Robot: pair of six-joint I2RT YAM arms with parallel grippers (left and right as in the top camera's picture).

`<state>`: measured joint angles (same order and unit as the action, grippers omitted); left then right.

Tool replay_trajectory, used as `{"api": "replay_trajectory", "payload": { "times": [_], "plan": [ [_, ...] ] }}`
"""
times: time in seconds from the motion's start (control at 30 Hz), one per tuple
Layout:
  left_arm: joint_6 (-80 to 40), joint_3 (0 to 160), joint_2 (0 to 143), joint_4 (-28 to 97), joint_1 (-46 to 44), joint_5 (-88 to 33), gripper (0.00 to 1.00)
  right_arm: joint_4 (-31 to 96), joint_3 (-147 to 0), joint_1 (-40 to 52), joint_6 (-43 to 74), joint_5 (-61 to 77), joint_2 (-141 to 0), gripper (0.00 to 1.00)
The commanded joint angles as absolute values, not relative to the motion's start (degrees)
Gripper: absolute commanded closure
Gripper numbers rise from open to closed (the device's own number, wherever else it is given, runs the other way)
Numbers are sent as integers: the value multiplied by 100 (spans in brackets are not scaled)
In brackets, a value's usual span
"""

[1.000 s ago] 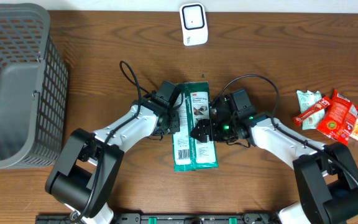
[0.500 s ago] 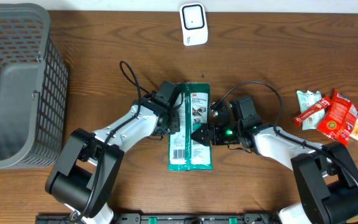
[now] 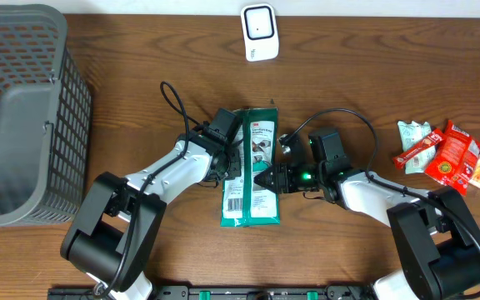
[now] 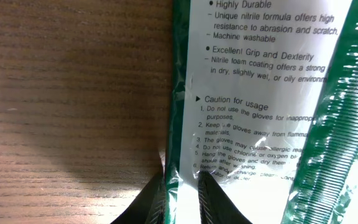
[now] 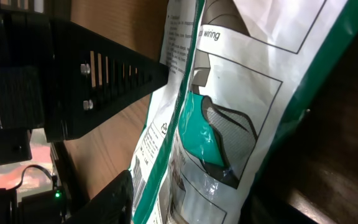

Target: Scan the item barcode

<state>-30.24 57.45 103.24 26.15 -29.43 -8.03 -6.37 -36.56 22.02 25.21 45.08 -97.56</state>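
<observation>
Left gripper [image 3: 235,167] reaches in low, its fingertips parted over glove package [image 3: 249,202] edge. Right gripper [image 3: 262,179] straddles the opposite edge; cannot tell whether it presses.

Grey basket [image 3: 72,108]; red snack packets [image 3: 452,154]

On the desk [image 3: 348,67] I count one grey mesh basket [image 3: 73,117], one white scanner [image 3: 259,32], one green-and-white glove packet [image 3: 248,200], at least three small snack packets [image 3: 452,154], and two claws, my left claw [image 3: 233,162] and right claw [image 3: 265,178].
</observation>
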Motion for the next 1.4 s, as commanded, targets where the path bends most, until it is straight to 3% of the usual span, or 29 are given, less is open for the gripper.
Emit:
{"api": "replay_trajectory", "payload": {
  "times": [0.0, 0.27, 0.37, 0.47, 0.5, 0.77, 1.07, 1.3, 1.37],
  "plan": [
    [-3074, 5555, 10514, 2639, -2971, -856, 79, -670, -3621, 2239, 2528, 4683, -9817, 55],
    [-3074, 5555, 10514, 2617, -2971, -856, 79, -687, -3621, 2563, 2528, 4335, -9817, 55],
    [-3074, 5555, 10514, 2622, -2971, -856, 79, -718, -3621, 2626, 2526, 4185, -9817, 60],
    [-3074, 5555, 10514, 2620, -2971, -858, 79, -777, -3621, 2635, 2528, 4187, -9817, 75],
    [-3074, 5555, 10514, 2620, -2971, -858, 79, -775, -3621, 2639, 2528, 4187, -9817, 75],
    [-3074, 5555, 10514, 2617, -2971, -856, 79, -897, -3621, 2858, 2574, 4071, -9819, 71],
    [-3074, 5555, 10514, 2617, -2971, -858, 79, -902, -3618, 3009, 2998, 3492, -9828, 74],
    [-3074, 5555, 10514, 2602, -2971, -858, 79, -899, -3618, 3009, 2998, 3454, -9826, 95],
    [-3074, 5555, 10514, 2604, -2971, -858, 79, -880, -3618, 3004, 2998, 3457, -9826, 96]
  ]
}}
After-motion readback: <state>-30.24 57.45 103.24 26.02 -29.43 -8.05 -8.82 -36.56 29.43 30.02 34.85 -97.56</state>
